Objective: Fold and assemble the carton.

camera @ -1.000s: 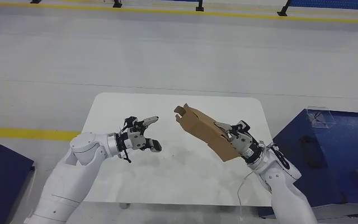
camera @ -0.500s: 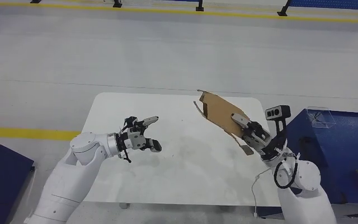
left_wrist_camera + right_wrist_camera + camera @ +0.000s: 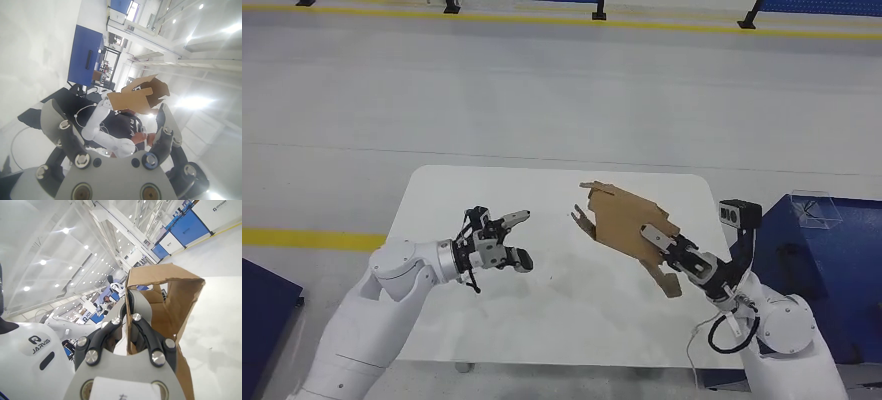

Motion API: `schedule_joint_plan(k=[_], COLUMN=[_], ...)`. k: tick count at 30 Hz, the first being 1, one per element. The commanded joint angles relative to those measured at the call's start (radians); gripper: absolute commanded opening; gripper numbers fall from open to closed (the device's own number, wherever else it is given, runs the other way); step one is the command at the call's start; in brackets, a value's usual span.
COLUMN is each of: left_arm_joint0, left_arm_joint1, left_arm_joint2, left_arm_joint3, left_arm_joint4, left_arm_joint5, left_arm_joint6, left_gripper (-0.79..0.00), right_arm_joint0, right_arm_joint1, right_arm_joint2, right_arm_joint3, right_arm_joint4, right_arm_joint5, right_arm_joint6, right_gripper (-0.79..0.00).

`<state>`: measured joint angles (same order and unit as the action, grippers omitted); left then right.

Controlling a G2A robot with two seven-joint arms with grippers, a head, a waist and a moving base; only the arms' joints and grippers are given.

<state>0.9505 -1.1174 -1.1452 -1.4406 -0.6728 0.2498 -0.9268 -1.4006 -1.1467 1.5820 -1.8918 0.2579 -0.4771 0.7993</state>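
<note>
Seeing top view: R gripper [image 3: 650,234] is swinging the carton [image 3: 625,218] back above the table [image 3: 442,200], nearer L gripper [image 3: 516,240]. L wrist: I'm holding fingers [image 3: 54,117] wide, empty. R wrist: fingers are pinching a carton wall; two-handed folding prob next.

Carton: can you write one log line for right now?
carton: partly open, held over table | right gripper: shut on carton | left gripper: open, empty

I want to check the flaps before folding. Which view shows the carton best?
The top view: nearly the whole carton shows there, held over the table by the right gripper. The left wrist view shows it farther off. The right wrist view shows its clamped wall close up.
</note>
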Motion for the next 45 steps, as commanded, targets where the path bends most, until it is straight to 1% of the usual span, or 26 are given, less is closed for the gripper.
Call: schedule_joint_plan(k=[1, 3, 5, 7, 9, 11, 12, 14, 17, 20, 23, 28, 34, 40, 45], left_arm_joint0=[0.035, 0.073, 0.108, 0.150, 0.186, 0.215, 0.229, 0.248, 0.265, 0.279, 0.291, 0.295, 0.302, 0.289, 0.285], left_arm_joint1=[0.009, 0.016, 0.020, 0.024, 0.027, 0.030, 0.031, 0.034, 0.035, 0.034, 0.034, 0.035, 0.034, 0.032, 0.029], left_arm_joint2=[-0.021, -0.048, -0.097, -0.145, -0.180, -0.208, -0.216, -0.220, -0.209, -0.198, -0.189, -0.166, -0.143, -0.123, -0.102], left_arm_joint3=[-0.084, -0.155, -0.211, -0.262, -0.311, -0.352, -0.368, -0.394, -0.424, -0.445, -0.462, -0.482, -0.489, -0.486, -0.489], left_arm_joint4=[0.062, 0.094, 0.087, 0.098, 0.089, 0.085, 0.089, 0.106, 0.134, 0.140, 0.150, 0.196, 0.269, 0.283, 0.278], left_arm_joint5=[-0.020, -0.047, -0.112, -0.200, -0.268, -0.326, -0.347, -0.356, -0.376, -0.422, -0.438, -0.430, -0.434, -0.402, -0.423], left_arm_joint6=[0.035, 0.064, 0.108, 0.161, 0.167, 0.149, 0.134, 0.108, 0.077, 0.064, 0.051, 0.028, 0.065, 0.065, 0.069], left_gripper=[0.000, 0.000, 0.000, 0.000, 0.000, 0.000, 0.000, 0.000, 0.000, 0.000, 0.000, 0.000, 0.000, 0.000, 0.000], right_arm_joint0=[-0.003, -0.005, -0.007, -0.002, -0.004, -0.003, -0.003, -0.003, -0.003, -0.002, -0.004, -0.005, -0.004, -0.012, -0.014], right_arm_joint1=[0.001, 0.003, 0.005, 0.008, 0.010, 0.012, 0.013, 0.015, 0.018, 0.021, 0.024, 0.027, 0.031, 0.035, 0.037], right_arm_joint2=[-0.015, -0.031, -0.055, -0.065, -0.075, -0.081, -0.084, -0.087, -0.094, -0.095, -0.100, -0.107, -0.108, -0.109, -0.119], right_arm_joint3=[0.005, 0.013, 0.023, 0.027, 0.033, 0.034, 0.036, 0.038, 0.042, 0.043, 0.047, 0.050, 0.050, 0.044, 0.044], right_arm_joint4=[0.009, -0.003, 0.006, 0.005, 0.004, 0.010, 0.013, 0.023, 0.055, 0.072, 0.070, 0.084, 0.109, 0.111, 0.090], right_arm_joint5=[0.010, 0.009, 0.023, 0.023, 0.027, 0.036, 0.042, 0.055, 0.085, 0.113, 0.128, 0.146, 0.154, 0.150, 0.142], right_arm_joint6=[0.021, 0.049, 0.089, 0.124, 0.146, 0.168, 0.177, 0.191, 0.208, 0.227, 0.236, 0.233, 0.229, 0.231, 0.227], right_gripper=[-0.785, -0.785, -0.785, -0.785, -0.785, -0.785, -0.785, -0.785, -0.785, -0.785, -0.785, -0.785, -0.785, -0.785, -0.785])
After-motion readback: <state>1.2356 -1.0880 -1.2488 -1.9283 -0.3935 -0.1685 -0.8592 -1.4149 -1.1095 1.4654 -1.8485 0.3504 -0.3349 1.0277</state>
